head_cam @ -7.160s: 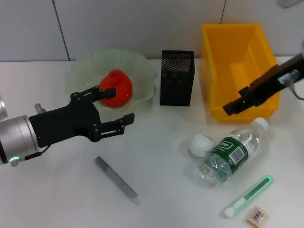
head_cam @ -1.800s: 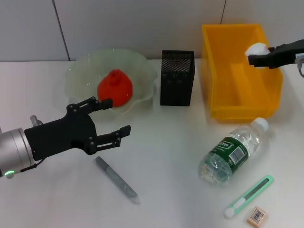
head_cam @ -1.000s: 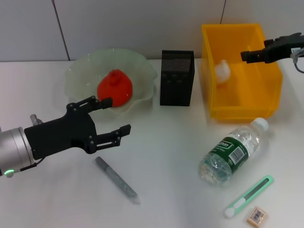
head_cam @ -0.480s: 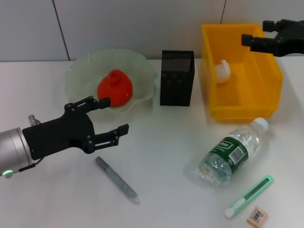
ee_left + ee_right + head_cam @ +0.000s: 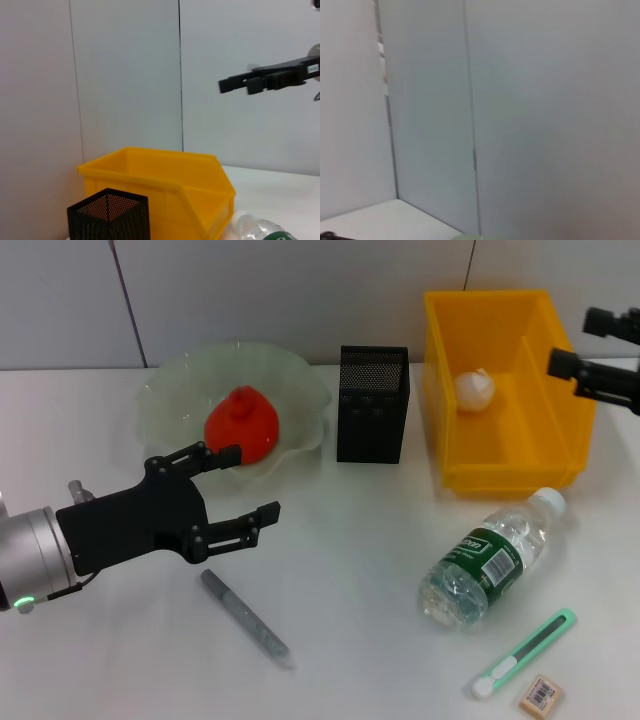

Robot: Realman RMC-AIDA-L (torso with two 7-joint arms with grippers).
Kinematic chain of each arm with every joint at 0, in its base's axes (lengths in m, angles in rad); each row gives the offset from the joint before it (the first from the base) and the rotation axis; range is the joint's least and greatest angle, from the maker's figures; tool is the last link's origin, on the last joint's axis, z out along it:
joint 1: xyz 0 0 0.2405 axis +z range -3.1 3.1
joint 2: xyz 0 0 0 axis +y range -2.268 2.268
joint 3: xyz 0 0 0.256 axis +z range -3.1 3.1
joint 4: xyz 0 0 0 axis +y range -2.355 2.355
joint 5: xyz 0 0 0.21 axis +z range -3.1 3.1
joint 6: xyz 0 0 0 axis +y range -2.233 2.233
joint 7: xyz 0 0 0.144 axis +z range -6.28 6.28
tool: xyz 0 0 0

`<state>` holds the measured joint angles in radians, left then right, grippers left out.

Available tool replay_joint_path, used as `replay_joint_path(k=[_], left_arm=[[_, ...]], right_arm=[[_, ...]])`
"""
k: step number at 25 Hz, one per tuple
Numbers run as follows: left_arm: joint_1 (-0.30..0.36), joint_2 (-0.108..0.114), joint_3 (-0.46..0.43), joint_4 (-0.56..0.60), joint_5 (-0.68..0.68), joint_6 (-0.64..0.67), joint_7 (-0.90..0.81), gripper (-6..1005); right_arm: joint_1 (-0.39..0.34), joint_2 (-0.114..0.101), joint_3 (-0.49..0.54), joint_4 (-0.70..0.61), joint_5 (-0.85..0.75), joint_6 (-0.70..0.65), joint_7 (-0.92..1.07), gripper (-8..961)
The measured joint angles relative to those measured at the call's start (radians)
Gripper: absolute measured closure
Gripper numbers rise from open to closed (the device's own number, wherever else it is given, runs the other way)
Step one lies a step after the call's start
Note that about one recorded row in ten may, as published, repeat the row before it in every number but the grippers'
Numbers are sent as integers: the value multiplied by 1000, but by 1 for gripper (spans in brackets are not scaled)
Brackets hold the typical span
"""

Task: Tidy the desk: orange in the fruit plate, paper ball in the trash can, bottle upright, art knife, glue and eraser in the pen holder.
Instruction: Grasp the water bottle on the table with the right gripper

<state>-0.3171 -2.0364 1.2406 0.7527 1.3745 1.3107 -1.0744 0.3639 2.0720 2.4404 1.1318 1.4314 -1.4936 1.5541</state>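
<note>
On the white desk, far left, the left gripper (image 5: 240, 490) hovers with black fingers spread open, empty, just in front of the fruit plate (image 5: 170, 380) — pale-green translucent glass, wavy rim. The orange (image 5: 241, 424), red-orange with a puckered top, sits inside that plate. A grey pen-shaped stick (image 5: 245, 619) lies on the desk below the gripper. At centre stands the pen holder (image 5: 372, 404), a black square mesh cup, upright. To its right is the trash can (image 5: 505, 390), a glossy yellow rectangular plastic bin, with the paper ball (image 5: 474, 389), white and crumpled, resting on its floor. The right gripper (image 5: 595, 348) is above the bin's far right rim, fingers apart and empty, well clear of the ball. Half a second ago it was over the bin's back edge; it has since drawn rightward. The bottle (image 5: 488, 559) — clear plastic, green label — lies on its side. The green-and-white art knife (image 5: 524, 653) and the tan eraser (image 5: 540, 694) lie nearby.
</note>
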Motion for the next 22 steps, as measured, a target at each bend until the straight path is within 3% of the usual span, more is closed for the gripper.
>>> replay_joint_path(k=[6, 12, 16, 22], left_arm=[[0, -2, 0, 1, 0, 4, -4, 170], [-1, -5, 3, 2, 0, 9, -12, 170], [-3, -5, 3, 2, 0, 8, -12, 170], [-13, -8, 0, 1, 18, 4, -15, 170]], right_arm=[[-28, -7, 77, -72, 5, -116, -105, 169], [-53, -14, 108, -146, -2, -136, -160, 170], [-57, -24, 113, -186, -30, -104, -154, 170], [-22, -31, 109, -183, -181, 23, 44, 170]])
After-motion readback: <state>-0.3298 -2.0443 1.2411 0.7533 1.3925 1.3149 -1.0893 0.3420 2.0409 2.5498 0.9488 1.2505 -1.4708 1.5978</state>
